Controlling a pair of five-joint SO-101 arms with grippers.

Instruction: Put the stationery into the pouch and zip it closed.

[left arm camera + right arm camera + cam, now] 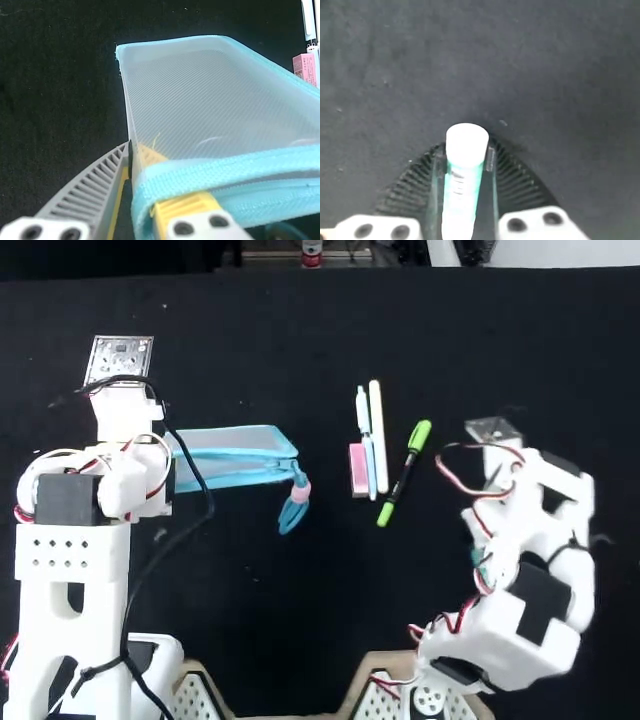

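A light-blue mesh pouch (235, 455) lies left of centre with its zipper pull (295, 502) trailing toward the front. My left gripper (168, 468) is shut on the pouch's left end; in the left wrist view the pouch (215, 110) stretches away from the gripper (134, 152), clamped at its blue zipper edge. On the table lie a white pen (378, 435), a pale blue pen (366, 440), a pink eraser (358, 483) and a green highlighter (404, 472). My right gripper (465, 150) is shut on a white-capped teal-and-white marker (464, 175) above bare black cloth.
The right arm (530, 560) is folded at the table's right side, right of the highlighter. The pink eraser (307, 69) and a pen tip (310, 20) show beyond the pouch's far end. Black cloth (300, 330) covers the whole table.
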